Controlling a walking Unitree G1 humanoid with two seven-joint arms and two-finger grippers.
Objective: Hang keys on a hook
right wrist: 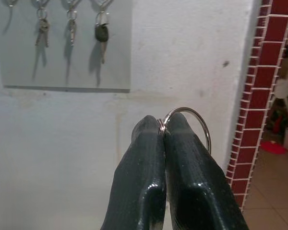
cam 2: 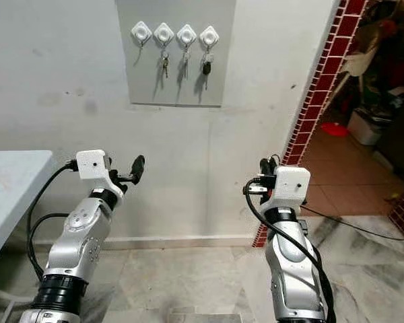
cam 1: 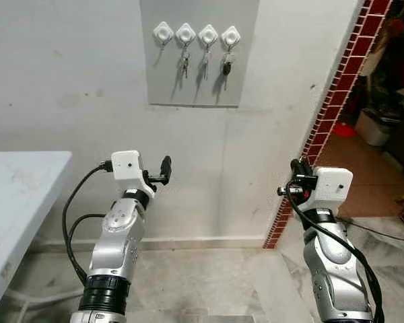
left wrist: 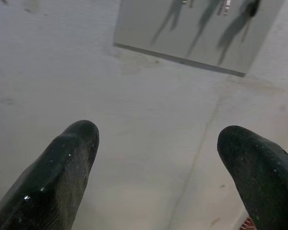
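A grey board (cam 1: pixel 198 74) on the wall carries a row of white hooks. The leftmost hook (cam 1: pixel 162 32) is bare; the other three each hold keys (cam 1: pixel 184 64), the rightmost a black-headed key (cam 1: pixel 226 67). My right gripper (right wrist: pixel 163 125) is shut on a metal key ring (right wrist: pixel 197 120) that sticks out past its fingertips; it sits low and to the right of the board (cam 1: pixel 295 178). My left gripper (cam 1: pixel 165 169) is open, held up below the board's left side, with nothing between its fingers (left wrist: pixel 69 158).
A white table (cam 1: pixel 17 195) edges in at the left. A red brick column (cam 1: pixel 333 101) borders a doorway at the right, with clutter and a red dish (cam 1: pixel 343 129) on the tiled floor beyond. Marble floor lies below.
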